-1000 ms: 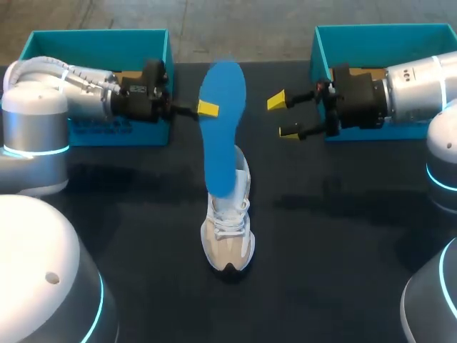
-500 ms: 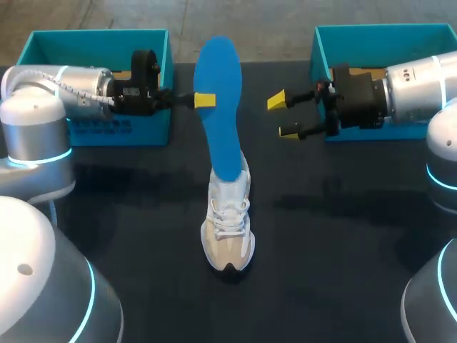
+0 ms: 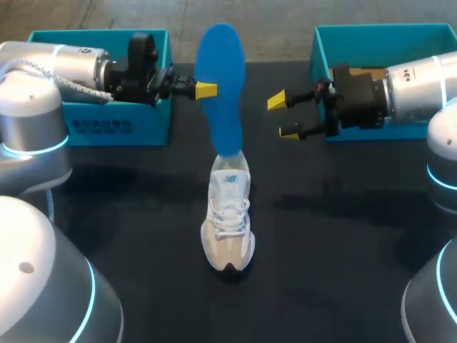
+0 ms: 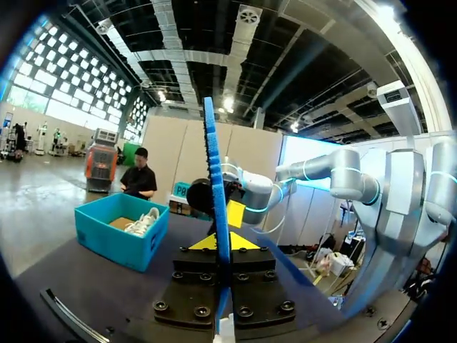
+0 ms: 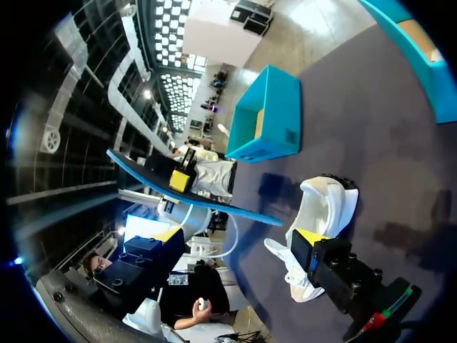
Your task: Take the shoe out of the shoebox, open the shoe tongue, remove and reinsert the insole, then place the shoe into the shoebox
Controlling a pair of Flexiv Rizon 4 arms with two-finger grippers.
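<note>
clearly the blue insole [image 3: 220, 93] is the light, bendy piece here. it stands nearly upright over the heel opening of the shoe [image 3: 229, 221], and i cannot tell whether its lower end is at the collar or just inside it. the left gripper [image 3: 203, 90] is clamped on its long edge, up toward the end farthest from the shoe. the left wrist view shows the thin foam edge-on between the yellow tips.

held there, the long free end will likely sway and buckle if pushed, so it should be fed back into the shoe gently and straight.

the shoe sits upright on the dark surface [image 3: 321, 236]. it looks light and soft-sided, and would probably skid unless steadied at its stiffer heel. the right gripper [image 3: 283, 116] hangs spread and empty, beyond the shoe to its right. one teal shoebox [image 3: 100, 128] lies beyond the shoe's left side, another [image 3: 357, 32] beyond its right.
</note>
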